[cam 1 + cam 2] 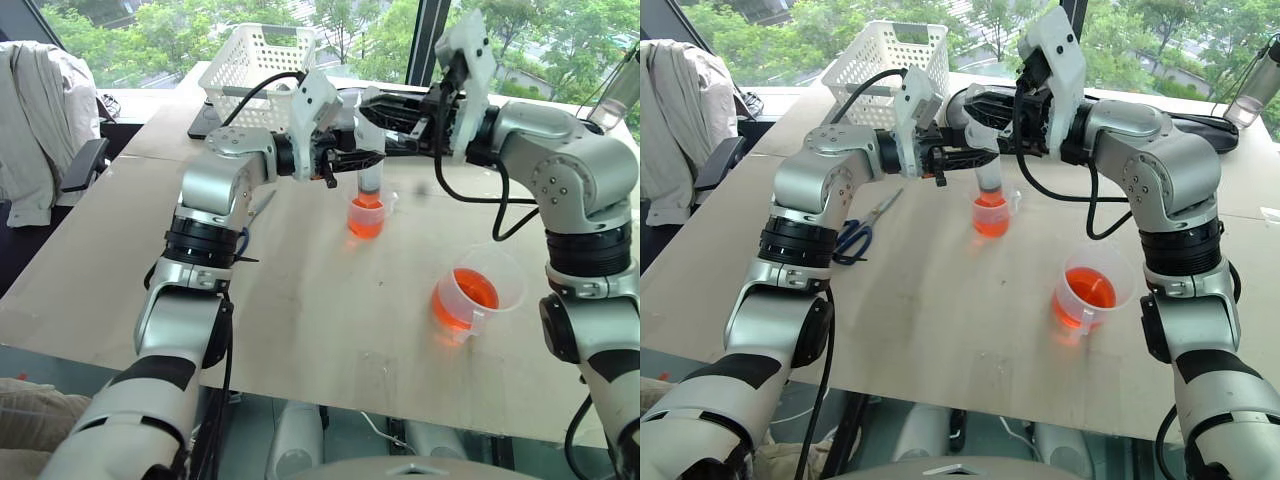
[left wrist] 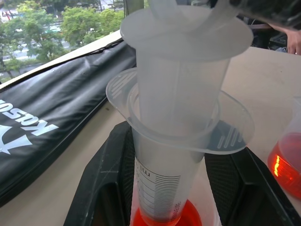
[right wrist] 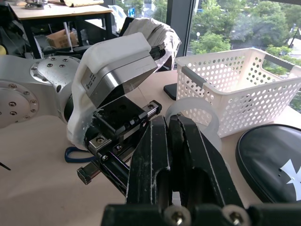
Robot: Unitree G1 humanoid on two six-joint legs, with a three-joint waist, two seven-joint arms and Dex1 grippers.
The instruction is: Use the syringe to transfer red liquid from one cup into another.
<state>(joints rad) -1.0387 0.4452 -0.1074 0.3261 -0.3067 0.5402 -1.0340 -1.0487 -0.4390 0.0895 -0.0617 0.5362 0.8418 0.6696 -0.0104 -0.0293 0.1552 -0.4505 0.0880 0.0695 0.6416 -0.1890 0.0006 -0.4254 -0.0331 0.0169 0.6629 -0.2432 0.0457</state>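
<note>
The syringe stands upright over the smaller cup, its lower end down in that cup's red liquid. My left gripper is shut on the clear barrel, one black finger on each side just under the flange. My right gripper is shut, its fingers lying on top of the plunger's disc. The larger handled cup stands apart toward the front right and holds red liquid.
A white perforated basket sits at the table's far side, with a black bag beside it. Blue-handled scissors lie on the left of the table. A chair draped with clothing stands off the left edge.
</note>
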